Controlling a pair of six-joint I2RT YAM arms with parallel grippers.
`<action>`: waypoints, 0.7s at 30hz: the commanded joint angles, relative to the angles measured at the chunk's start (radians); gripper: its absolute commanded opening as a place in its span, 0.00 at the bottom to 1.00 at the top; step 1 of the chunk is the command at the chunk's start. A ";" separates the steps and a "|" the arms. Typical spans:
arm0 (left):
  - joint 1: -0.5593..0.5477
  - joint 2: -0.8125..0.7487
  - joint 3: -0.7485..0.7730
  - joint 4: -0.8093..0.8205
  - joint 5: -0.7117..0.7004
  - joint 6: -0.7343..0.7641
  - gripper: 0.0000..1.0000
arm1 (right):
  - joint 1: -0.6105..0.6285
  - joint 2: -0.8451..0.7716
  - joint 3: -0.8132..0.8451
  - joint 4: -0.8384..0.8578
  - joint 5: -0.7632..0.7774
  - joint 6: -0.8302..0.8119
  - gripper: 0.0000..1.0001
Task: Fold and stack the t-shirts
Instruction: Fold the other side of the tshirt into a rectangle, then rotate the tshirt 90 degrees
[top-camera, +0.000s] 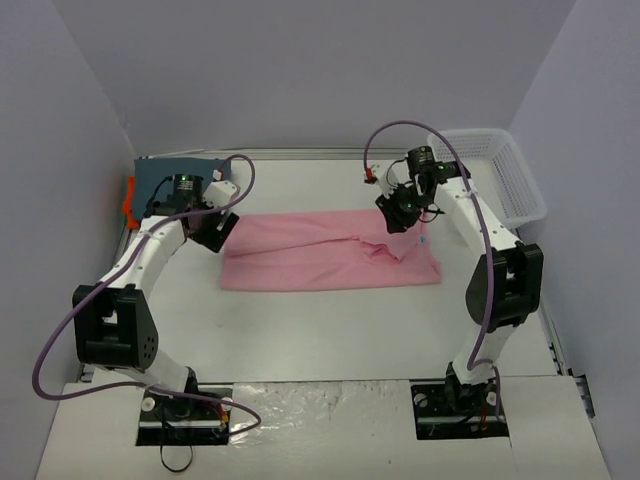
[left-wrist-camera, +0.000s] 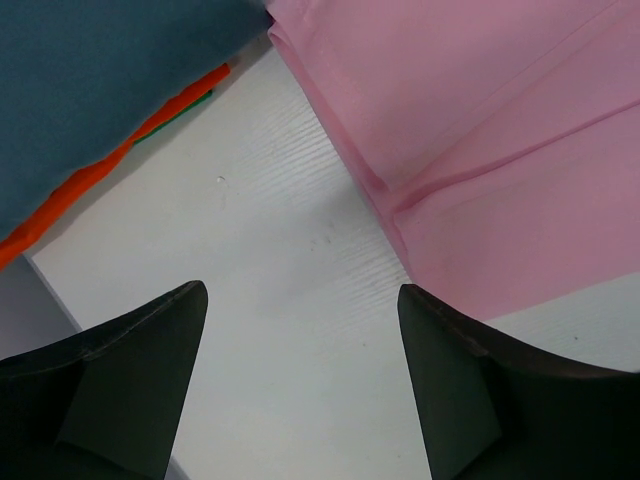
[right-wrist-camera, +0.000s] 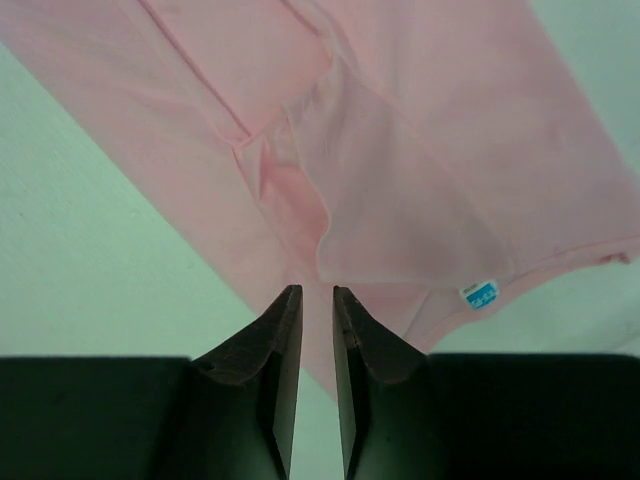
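Care belongs at both ends; pink t-shirt (top-camera: 330, 262) lies mid-bench (top-camera: 330, 335) as a long strip; left hand (left-wrist-camera: 300, 295), spread wide, sits just beside its left end; right hand (right-wrist-camera: 317, 292), pinched narrow and seemingly empty, hovers over the rumpled right end, which likely needs smoothing before folding crosswise.

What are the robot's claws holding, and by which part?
Nothing. The left gripper is open over bare table beside the light pink cloth t-shirt; the right gripper is almost shut above it, no cloth pinched.
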 joint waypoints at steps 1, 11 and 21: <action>0.004 -0.019 0.040 -0.044 0.044 -0.006 0.76 | -0.048 -0.010 -0.077 -0.042 0.022 0.006 0.14; 0.004 -0.070 -0.011 -0.033 0.047 -0.003 0.76 | -0.148 -0.012 -0.227 -0.018 0.065 -0.005 0.00; 0.005 -0.082 -0.023 -0.033 0.038 0.010 0.76 | -0.151 0.097 -0.264 -0.017 0.069 -0.002 0.00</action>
